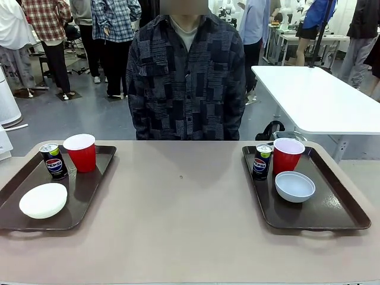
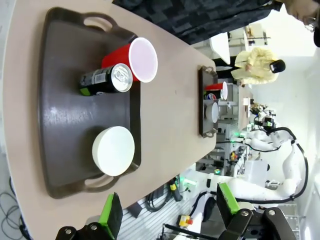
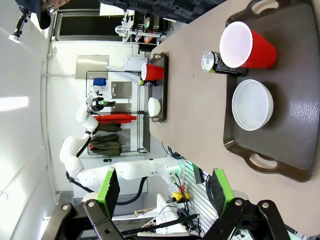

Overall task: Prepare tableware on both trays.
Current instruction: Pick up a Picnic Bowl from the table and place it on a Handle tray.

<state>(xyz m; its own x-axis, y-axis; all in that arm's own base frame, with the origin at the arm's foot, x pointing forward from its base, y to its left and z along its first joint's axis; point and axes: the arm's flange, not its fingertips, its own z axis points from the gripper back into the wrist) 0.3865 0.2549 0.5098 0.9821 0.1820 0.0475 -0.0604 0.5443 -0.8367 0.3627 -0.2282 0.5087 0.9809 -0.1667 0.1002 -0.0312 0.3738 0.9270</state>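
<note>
Tableware is already set on both trays, one set each. Left tray (image 1: 89, 196) holds a red cup (image 1: 81, 152), a Pepsi can (image 1: 53, 161) just beside it and a white bowl (image 1: 43, 200) nearer the robot. Right tray (image 1: 338, 208) holds the other red cup (image 1: 287, 155), its can (image 1: 261, 161) touching or almost touching it, and the grey-blue bowl (image 1: 294, 186) in front.

Left gripper (image 2: 167, 210) hangs above the near table edge w/ fingers wide apart, nothing between them. Right gripper (image 3: 165, 192) is the same: wide open, empty.

Handling, as I judge it:
- Cups: light, thin plastic, probably soft; squeeze gently, approx. mid-wall, or pinch the rim.
- Cans: stiff but smooth and round, maybe heavy if full; take across the body at mid height.
- Bowls: rigid, low, smooth; pinch one rim wall, inside and outside.
- Trays: stiff, wide; hold by the cut-out handles.
</note>
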